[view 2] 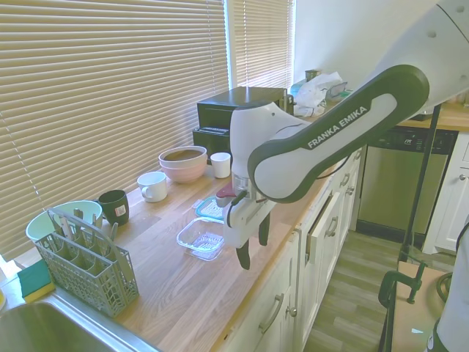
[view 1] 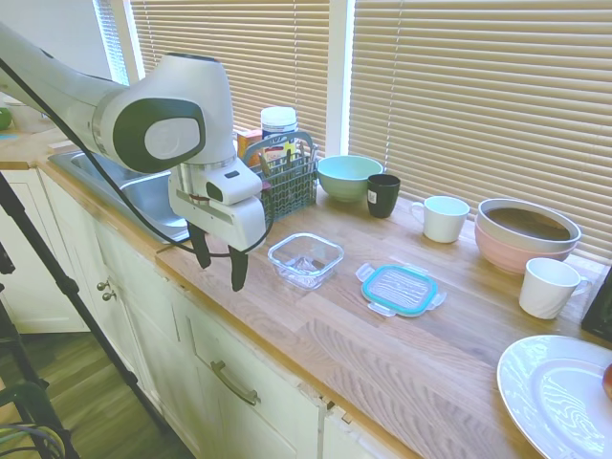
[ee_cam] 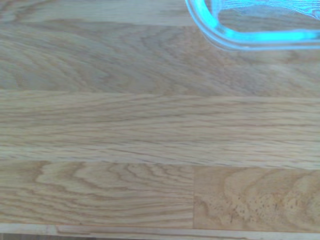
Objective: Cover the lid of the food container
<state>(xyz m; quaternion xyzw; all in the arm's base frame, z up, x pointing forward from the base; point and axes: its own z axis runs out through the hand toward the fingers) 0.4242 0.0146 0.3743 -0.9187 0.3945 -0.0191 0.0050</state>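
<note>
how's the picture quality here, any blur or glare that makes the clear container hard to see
First exterior view: sharp, bright backlight through the blinds; the food container reads clearly and the lid beside it shows pale streaks. Second exterior view: the container is partly behind the open pincer. Wrist view: soft focus, mostly wood grain, only a glowing rim.

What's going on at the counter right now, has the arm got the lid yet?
Not yet. The gripper hangs empty with its jaws open above the wooden counter, next to the food container. The lid lies flat on the counter on the container's far side from the gripper, untouched. The container stands open and looks empty.
</note>
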